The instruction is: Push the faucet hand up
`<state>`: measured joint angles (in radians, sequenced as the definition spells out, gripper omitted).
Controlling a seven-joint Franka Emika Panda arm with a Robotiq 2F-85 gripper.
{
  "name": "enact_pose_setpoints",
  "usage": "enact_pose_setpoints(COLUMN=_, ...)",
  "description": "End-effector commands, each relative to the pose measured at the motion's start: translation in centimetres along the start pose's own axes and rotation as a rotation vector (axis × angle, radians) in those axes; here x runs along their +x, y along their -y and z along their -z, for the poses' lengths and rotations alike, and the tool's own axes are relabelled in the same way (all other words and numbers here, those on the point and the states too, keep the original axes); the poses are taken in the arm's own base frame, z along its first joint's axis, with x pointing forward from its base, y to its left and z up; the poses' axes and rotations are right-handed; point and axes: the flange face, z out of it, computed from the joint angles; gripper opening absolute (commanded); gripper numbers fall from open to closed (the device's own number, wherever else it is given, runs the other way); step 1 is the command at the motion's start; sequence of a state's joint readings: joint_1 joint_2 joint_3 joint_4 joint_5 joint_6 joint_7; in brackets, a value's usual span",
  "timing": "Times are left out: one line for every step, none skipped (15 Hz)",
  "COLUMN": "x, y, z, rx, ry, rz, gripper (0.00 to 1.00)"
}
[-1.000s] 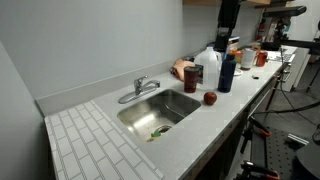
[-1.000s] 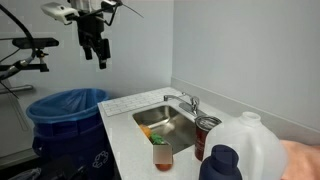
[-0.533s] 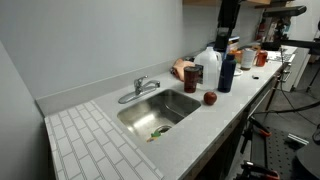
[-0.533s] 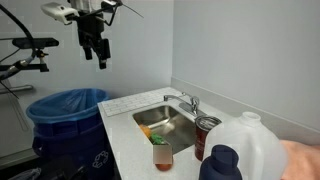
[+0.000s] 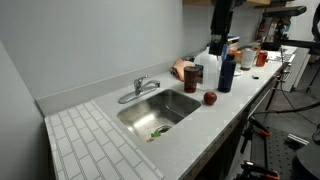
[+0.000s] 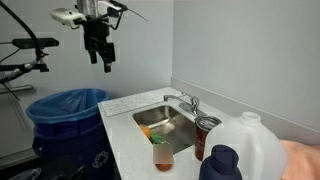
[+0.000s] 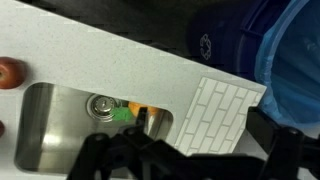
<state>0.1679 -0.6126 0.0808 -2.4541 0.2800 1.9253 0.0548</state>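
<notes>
The chrome faucet (image 5: 140,88) stands behind the steel sink (image 5: 185,98), its handle low over the base; it also shows in an exterior view (image 6: 185,101). My gripper (image 6: 103,57) (image 5: 216,42) hangs high in the air, well above the counter and far from the faucet. In an exterior view it is above the bottles. In the wrist view its two dark fingers (image 7: 195,165) are spread wide and empty, looking down on the sink basin (image 7: 45,125). The faucet itself does not show there.
A white jug (image 5: 208,68), a dark blue bottle (image 5: 227,72), a red apple (image 5: 210,98) and a can stand beside the sink. A white tiled mat (image 5: 95,140) lies at the counter's other end. A blue bin (image 6: 65,115) stands off the counter end. Green and orange scraps lie in the sink.
My gripper has shifted slightly sideways and a little lower, toward the counter. Nothing on the counter has moved.
</notes>
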Motion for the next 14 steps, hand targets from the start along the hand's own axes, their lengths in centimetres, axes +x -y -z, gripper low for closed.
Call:
enact_pose_setpoints(x=4.2, y=-2.9, z=-2.7, rx=-0.054, ry=0.024, rz=-0.027, gripper=1.00)
enact_pose_setpoints(x=5.1, y=-3.9, z=-3.8, rx=-0.079, ry=0.030, rz=-0.034, gripper=1.00)
enact_pose_setpoints(x=6.1, y=-4.8, z=-4.9, rx=-0.102, ry=0.037, rz=-0.036, gripper=1.00)
enact_pose_setpoints(x=7.0, y=-5.8, z=-5.9, rx=-0.129, ry=0.044, rz=-0.035, gripper=1.00)
enact_pose_setpoints(x=7.9, y=-6.6, z=-6.8, rx=-0.152, ry=0.051, rz=-0.032, gripper=1.00)
enact_pose_setpoints(x=8.8, y=-7.2, z=-7.7, rx=-0.178, ry=0.057, rz=-0.023, gripper=1.00)
enact_pose_setpoints(x=9.8, y=-7.8, z=-8.5, rx=-0.206, ry=0.060, rz=-0.010, gripper=1.00)
enact_pose_setpoints(x=10.7, y=-8.4, z=-9.2, rx=-0.233, ry=0.063, rz=-0.002, gripper=1.00)
enact_pose_setpoints(x=11.7, y=-8.5, z=-9.8, rx=-0.254, ry=0.066, rz=0.007, gripper=1.00)
enact_pose_setpoints(x=12.6, y=-8.7, z=-10.3, rx=-0.271, ry=0.070, rz=0.017, gripper=1.00)
enact_pose_setpoints(x=13.4, y=-8.7, z=-10.7, rx=-0.284, ry=0.072, rz=0.024, gripper=1.00)
enact_pose_setpoints(x=14.1, y=-8.7, z=-11.1, rx=-0.294, ry=0.074, rz=0.032, gripper=1.00)
enact_pose_setpoints(x=14.6, y=-8.4, z=-11.1, rx=-0.299, ry=0.069, rz=0.039, gripper=1.00)
enact_pose_setpoints(x=12.7, y=-8.6, z=-11.1, rx=-0.277, ry=0.079, rz=0.024, gripper=1.00)
